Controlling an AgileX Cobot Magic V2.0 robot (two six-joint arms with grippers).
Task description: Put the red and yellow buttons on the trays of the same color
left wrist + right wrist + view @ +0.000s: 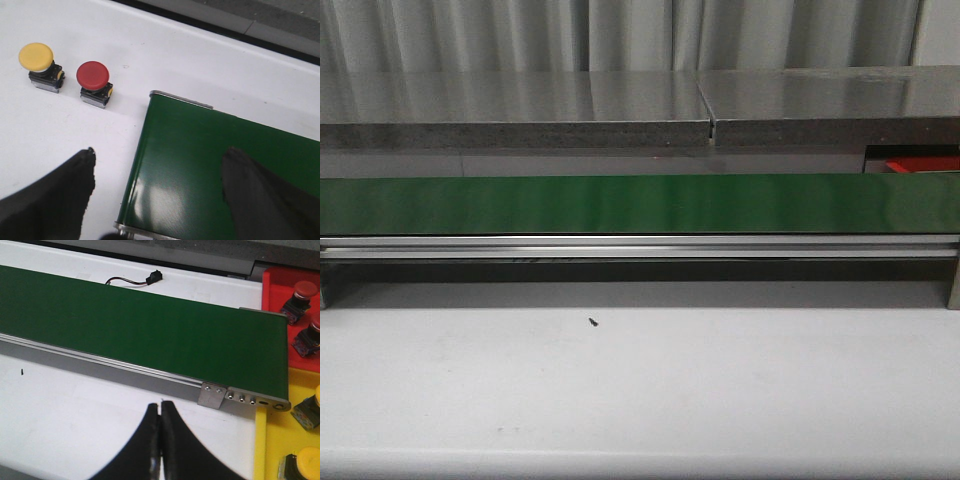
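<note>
My left end effector is spread wide, empty, one finger over the white tabletop, the other over the end of the green conveyor belt. Nothing between the fingers but belt edge and tabletop.

On the tabletop beyond that finger, two push buttons stand side by side, close but apart. Yellow button: mushroom cap up, black-and-metal base down, so its long axis is upright. Red button: same posture, cap up, standing just beside the belt's corner, not touching it. Both off the belt.

My right end effector is pressed together, fingers meeting along a thin seam, pinching nothing. It hangs over the tabletop on the near side of the belt's aluminium side rail.

At the belt's far end in the right wrist view: red tray with two red-capped buttons on it, one and another, both upright, caps up. Next to it, yellow tray with two yellow-capped buttons, one cut by the frame edge, one near the corner.

A small black connector with a cable lies beyond the belt.

Front view: belt runs straight across, long axis left to right; a sliver of the red tray shows at the right. Neither arm in sight there.
</note>
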